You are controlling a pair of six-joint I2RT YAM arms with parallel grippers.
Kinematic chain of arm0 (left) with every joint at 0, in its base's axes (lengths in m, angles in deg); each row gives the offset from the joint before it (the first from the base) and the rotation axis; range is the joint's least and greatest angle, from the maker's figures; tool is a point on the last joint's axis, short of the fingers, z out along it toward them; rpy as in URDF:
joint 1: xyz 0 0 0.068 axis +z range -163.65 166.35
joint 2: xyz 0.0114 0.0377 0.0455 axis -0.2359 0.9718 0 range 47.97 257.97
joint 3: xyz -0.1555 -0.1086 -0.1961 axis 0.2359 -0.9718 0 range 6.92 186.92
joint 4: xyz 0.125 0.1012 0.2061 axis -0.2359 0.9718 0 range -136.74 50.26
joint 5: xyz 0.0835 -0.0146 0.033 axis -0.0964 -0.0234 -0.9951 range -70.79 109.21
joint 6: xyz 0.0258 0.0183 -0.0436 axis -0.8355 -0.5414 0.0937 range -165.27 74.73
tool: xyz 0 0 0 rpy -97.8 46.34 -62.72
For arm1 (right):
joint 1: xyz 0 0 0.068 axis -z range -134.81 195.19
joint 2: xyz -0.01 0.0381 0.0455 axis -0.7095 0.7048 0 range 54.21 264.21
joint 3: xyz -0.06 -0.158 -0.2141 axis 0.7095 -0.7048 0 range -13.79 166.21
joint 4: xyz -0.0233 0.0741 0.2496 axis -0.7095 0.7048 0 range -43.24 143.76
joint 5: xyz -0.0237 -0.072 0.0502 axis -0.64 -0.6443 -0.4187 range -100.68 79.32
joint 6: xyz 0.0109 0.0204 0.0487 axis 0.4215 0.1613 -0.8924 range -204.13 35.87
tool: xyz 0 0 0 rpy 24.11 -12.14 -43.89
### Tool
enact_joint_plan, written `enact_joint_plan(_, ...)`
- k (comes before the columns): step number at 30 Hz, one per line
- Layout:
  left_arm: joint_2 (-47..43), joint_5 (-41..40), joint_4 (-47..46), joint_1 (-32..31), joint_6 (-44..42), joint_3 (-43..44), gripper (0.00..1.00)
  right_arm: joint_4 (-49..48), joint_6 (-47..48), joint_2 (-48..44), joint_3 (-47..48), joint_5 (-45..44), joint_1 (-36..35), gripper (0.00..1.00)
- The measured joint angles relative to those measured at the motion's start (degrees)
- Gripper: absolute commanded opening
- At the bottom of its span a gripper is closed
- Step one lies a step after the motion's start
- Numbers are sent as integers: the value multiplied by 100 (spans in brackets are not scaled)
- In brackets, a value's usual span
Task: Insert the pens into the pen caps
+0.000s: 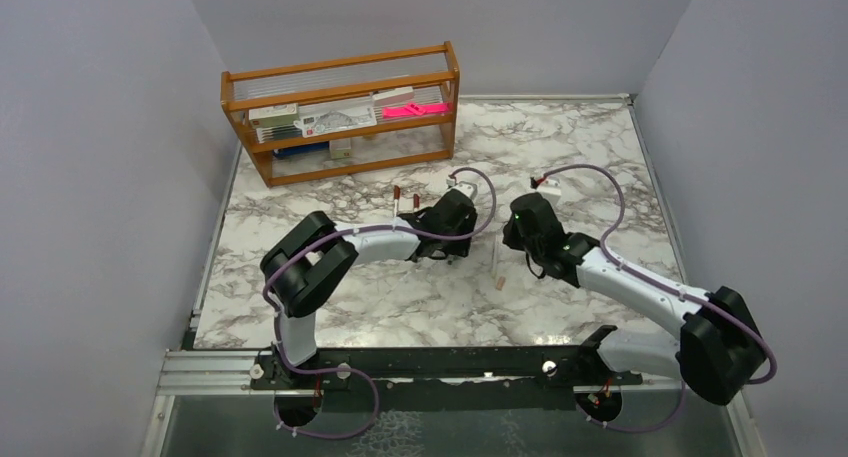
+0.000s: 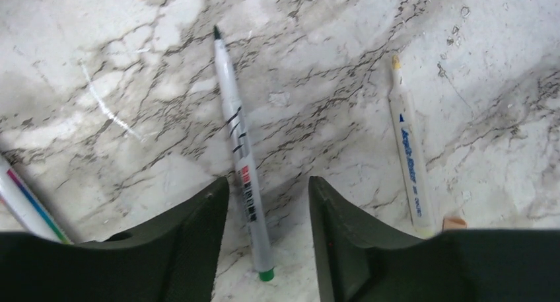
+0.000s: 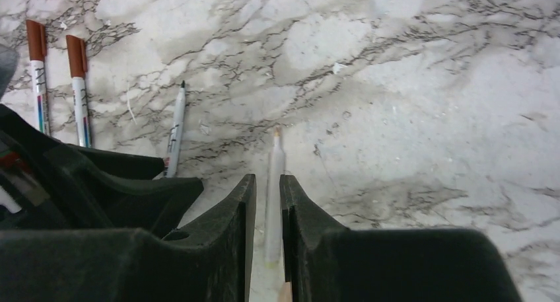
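A grey pen (image 2: 241,156) with a black tip and a green end lies on the marble between the open fingers of my left gripper (image 2: 267,183), untouched. It also shows in the right wrist view (image 3: 175,127). A white pen (image 3: 274,176) with a yellowish tip lies on the table under my right gripper (image 3: 265,189), whose jaws leave only a narrow gap and hold nothing. This pen shows in the top view (image 1: 498,265) and in the left wrist view (image 2: 409,156). A peach cap (image 1: 498,285) lies at its rear end. Both grippers, left (image 1: 447,239) and right (image 1: 517,245), hang low at the table's middle.
Two pens with dark red caps on, one (image 3: 37,71) and the other (image 3: 78,84), lie side by side to the left, also in the top view (image 1: 407,199). A wooden rack (image 1: 340,112) with boxed stationery and a pink item stands at the back left.
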State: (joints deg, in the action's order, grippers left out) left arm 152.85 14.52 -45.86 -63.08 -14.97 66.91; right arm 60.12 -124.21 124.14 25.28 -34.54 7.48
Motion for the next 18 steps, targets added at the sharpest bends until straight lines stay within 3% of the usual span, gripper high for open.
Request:
enact_joint_plan(8,605,-1088,822,-455,-85,931,39,332,7,-944,-387,-155,22,21)
enact_joint_plan(11,625,-1290,957,-481,-85,970,26,337,9,-1080,-428,-160,22,21)
enact_joint_plan(14,627,-1419,1045,-481,-74,977,0,339,7,-1110,-490,-160,24,21)
enact_joint_plan(18,651,-1423,1093,-481,-66,1021,0,365,0,-1110,-564,-153,22,21)
